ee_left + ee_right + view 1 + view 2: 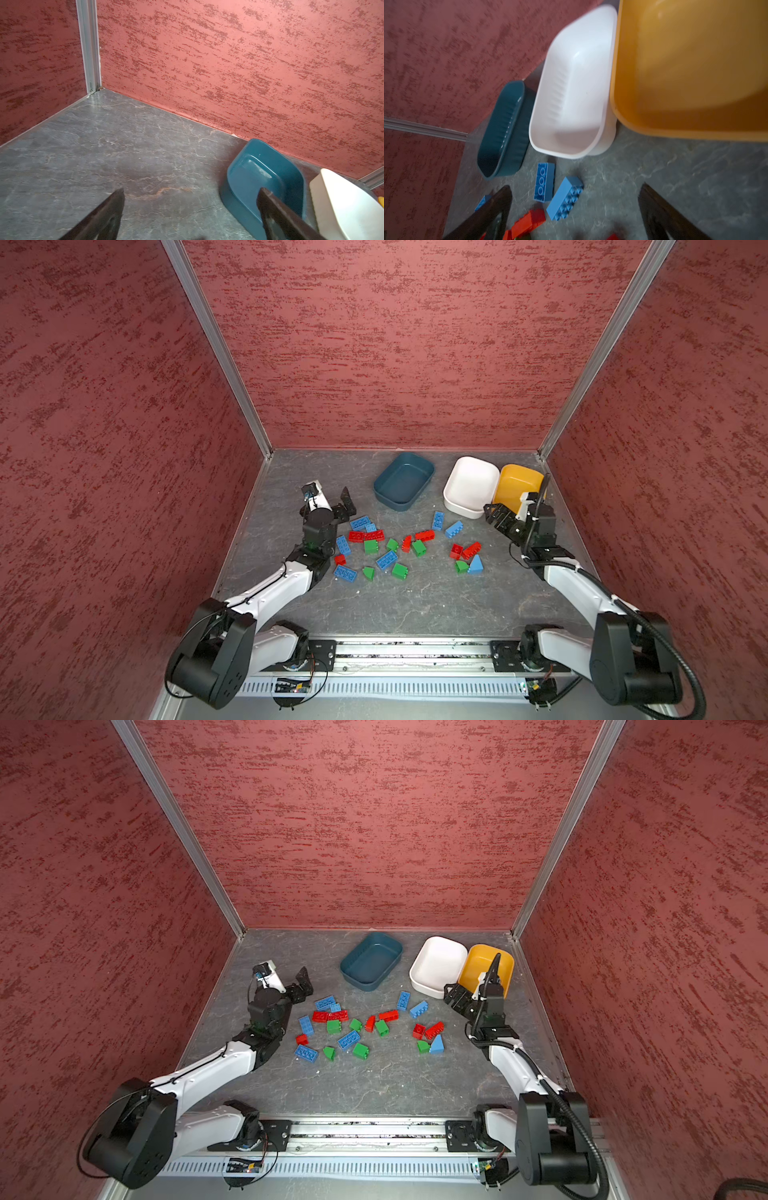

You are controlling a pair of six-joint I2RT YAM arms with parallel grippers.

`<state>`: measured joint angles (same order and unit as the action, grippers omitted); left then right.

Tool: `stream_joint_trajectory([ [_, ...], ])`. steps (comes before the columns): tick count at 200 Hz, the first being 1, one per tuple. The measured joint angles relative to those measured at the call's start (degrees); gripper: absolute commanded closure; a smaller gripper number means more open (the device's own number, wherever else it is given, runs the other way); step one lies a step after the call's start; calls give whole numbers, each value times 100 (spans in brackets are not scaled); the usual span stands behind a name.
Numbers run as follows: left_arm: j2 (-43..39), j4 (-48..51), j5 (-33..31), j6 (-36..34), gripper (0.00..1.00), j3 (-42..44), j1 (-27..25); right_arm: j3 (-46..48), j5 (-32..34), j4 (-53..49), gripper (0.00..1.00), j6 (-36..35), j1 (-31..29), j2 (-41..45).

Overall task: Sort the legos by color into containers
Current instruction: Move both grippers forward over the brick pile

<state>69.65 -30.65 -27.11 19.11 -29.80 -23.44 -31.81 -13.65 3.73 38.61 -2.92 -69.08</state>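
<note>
right gripper (575, 187) and left gripper (191, 191) seen spread wide, nothing held. blue legos (564, 199) shown by right wrist view, not left; bare table (395, 605) seen at lower centre in both top views.

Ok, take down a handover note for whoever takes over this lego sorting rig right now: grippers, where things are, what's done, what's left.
Left gripper: open, empty, at the left edge of the brick scatter, facing the back wall.
Right gripper: open, empty, in front of the white tub.
Legos: red, green and blue bricks, all loose on the table between the arms.
Teal tub, white tub and mustard tub: along the back, no brick seen in any.
Done: nothing sorted.
Left: every brick.
</note>
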Motion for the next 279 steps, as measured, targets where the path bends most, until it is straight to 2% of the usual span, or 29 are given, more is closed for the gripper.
stream_joint_trajectory([
  [44,662,4,-197,258,1,-584,-634,-872,621,-981,21,271,-1134,-975],
  [92,999,133,11,393,1,-763,-715,-1692,1515,-1327,28,299,-1777,-2026],
  [139,990,505,92,444,1,-868,-737,-1823,2076,-1436,37,297,-1956,-2594],
  [194,1038,1051,114,444,1,-1198,-796,-2236,2096,-1499,55,103,-2090,-3213],
  [241,1204,1342,116,323,1,-1521,-992,-2177,2059,-1508,71,-190,-2164,-3189],
  [279,1488,1541,304,114,1,-1770,-1217,-1746,1919,-1432,82,-619,-2164,-2682],
])
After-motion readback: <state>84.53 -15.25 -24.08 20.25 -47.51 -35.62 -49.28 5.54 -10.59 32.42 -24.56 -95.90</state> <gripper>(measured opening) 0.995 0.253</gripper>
